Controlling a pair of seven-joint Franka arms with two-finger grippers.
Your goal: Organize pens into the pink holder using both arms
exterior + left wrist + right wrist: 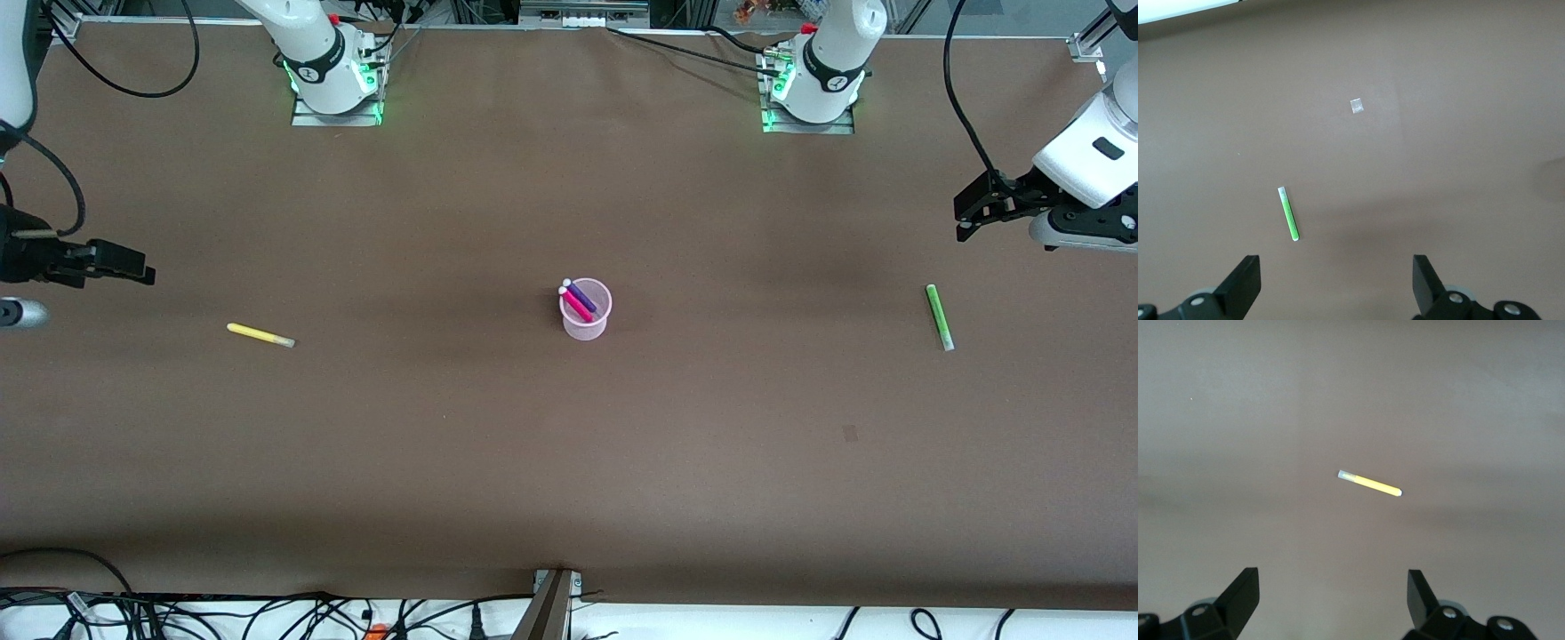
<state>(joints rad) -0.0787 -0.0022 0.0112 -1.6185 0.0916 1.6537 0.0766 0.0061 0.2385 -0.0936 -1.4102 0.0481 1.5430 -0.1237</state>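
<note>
Front view: yellow pen (260, 335) lies flat near spread right tool (142, 267) | green pen (939, 317) near spread left tool (965, 218) | pink holder (586, 313) midway.

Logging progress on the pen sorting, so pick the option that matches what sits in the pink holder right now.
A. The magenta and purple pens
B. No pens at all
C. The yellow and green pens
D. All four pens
A: the pink holder has the magenta pen and the purple pen leaning inside it, while the yellow pen and the green pen lie flat on the table toward opposite ends.
</note>
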